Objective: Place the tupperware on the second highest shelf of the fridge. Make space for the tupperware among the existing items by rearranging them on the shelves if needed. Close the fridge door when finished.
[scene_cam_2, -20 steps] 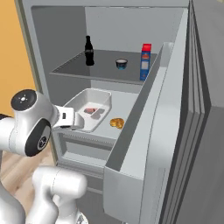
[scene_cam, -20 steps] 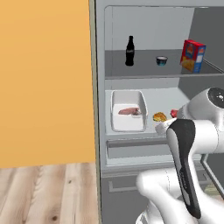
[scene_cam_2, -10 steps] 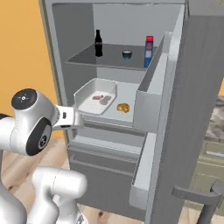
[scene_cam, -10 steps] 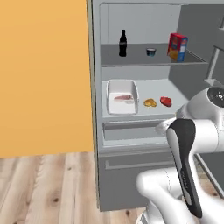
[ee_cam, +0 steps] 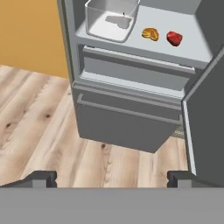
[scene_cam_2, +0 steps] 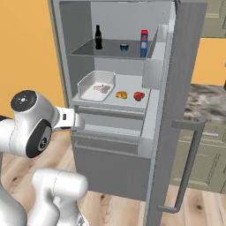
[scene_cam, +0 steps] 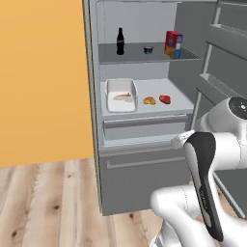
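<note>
The fridge (scene_cam: pixel 140 178) stands open. A clear white tupperware (scene_cam: pixel 120 95) (scene_cam_2: pixel 96 86) (ee_cam: pixel 111 19) rests at the left of the second highest shelf (scene_cam: pixel 184 98), the pale one. Beside it lie an orange food piece (scene_cam: pixel 149 100) (ee_cam: pixel 150 33) and a red food piece (scene_cam: pixel 165 99) (ee_cam: pixel 174 38). On the darker shelf (scene_cam: pixel 108 52) above stand a black cola bottle (scene_cam: pixel 120 42), a small dark bowl (scene_cam: pixel 148 49) and a red, yellow and blue box (scene_cam: pixel 173 44). My gripper (ee_cam: pixel 111 179) is open and holds nothing, low and well back from the fridge front.
The fridge door (scene_cam_2: pixel 176 110) stands open on the right, its long handle (scene_cam_2: pixel 187 163) toward me and its bins (scene_cam: pixel 224 53) facing the shelves. An orange wall (scene_cam: pixel 43 77) flanks the fridge on the left. Wooden floor (ee_cam: pixel 35 113) lies before the lower drawer front (ee_cam: pixel 122 122).
The whole picture has shifted: the base has backed away, so the fridge looks smaller and more of the floor and door shows. The things on the shelves have not moved.
</note>
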Motion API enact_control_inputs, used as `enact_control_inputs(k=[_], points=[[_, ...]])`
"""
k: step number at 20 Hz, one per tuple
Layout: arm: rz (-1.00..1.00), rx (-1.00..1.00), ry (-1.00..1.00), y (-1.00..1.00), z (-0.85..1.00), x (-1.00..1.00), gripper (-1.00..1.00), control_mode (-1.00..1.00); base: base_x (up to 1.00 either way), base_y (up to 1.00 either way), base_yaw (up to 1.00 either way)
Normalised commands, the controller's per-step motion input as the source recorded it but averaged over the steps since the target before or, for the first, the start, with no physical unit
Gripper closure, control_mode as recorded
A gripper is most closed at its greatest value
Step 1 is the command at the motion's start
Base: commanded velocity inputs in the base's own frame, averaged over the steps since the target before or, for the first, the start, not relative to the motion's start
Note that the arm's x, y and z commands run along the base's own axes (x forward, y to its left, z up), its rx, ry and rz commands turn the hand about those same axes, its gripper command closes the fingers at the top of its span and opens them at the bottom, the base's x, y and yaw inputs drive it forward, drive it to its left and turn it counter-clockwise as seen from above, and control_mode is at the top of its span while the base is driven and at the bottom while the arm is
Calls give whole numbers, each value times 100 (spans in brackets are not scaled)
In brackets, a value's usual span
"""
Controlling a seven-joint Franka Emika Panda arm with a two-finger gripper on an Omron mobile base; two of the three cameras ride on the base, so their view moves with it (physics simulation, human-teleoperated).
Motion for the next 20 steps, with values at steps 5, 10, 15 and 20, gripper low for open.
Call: enact_control_inputs(k=[5,10,15,20], points=[[0,0,0,0,0,0,-100,100,-38,0,-16],[0,0,0,0,0,0,-100,100,-6,0,-11],[0,0,0,0,0,0,-100,100,-14,-5,-11],[0,0,0,0,0,0,-100,100,-17,-40,-2]])
